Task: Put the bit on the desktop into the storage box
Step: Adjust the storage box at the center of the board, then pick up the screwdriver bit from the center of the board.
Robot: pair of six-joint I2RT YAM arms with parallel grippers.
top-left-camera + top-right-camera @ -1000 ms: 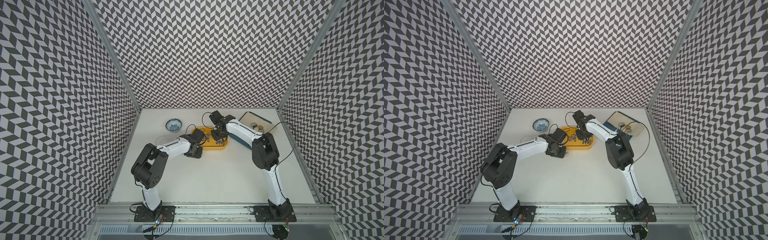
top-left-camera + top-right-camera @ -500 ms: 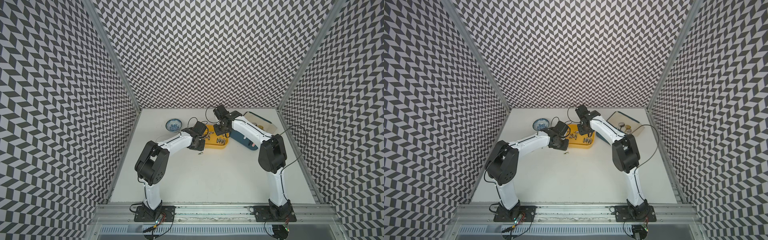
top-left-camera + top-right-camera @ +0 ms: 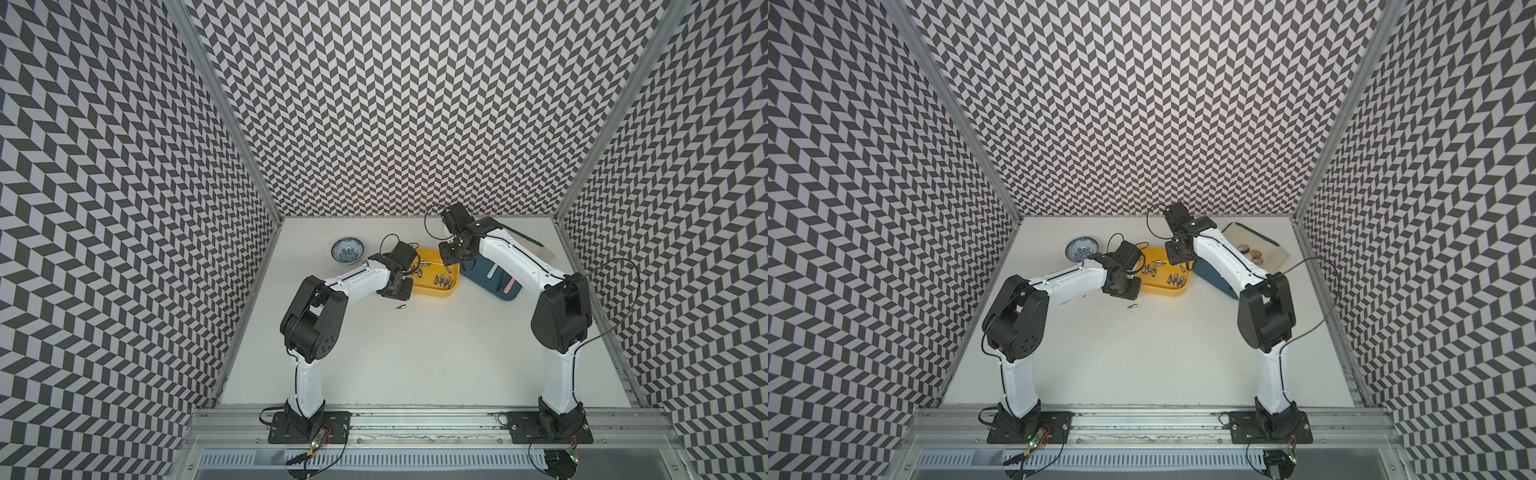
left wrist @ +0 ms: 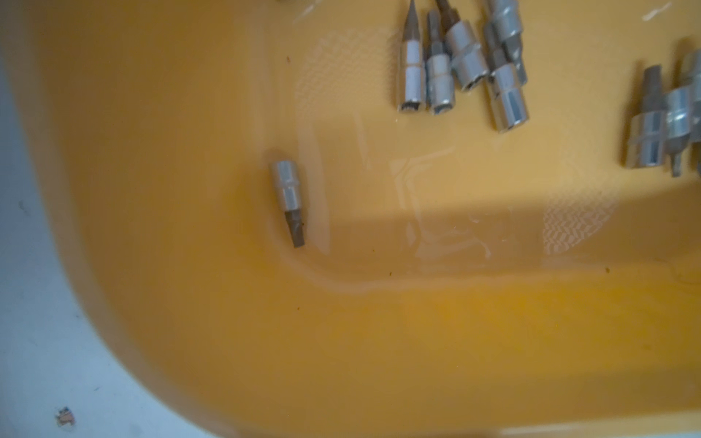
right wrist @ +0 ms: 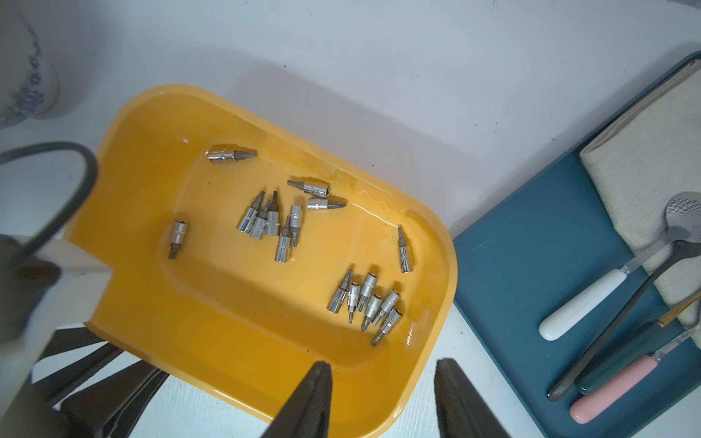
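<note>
Nearly done, I reckon. The box holds a good scatter of bits, but one stray bit sits on the desktop, near the box at about 7 o'clock. My right gripper hangs over the box's 1 o'clock corner, fingers spread, nothing in them. My left gripper is at the 8 o'clock corner, and I can't tell its grip. Next I need a careful pinch on that tiny stray. The tray at 3 o'clock has cutlery and a cloth.
</note>
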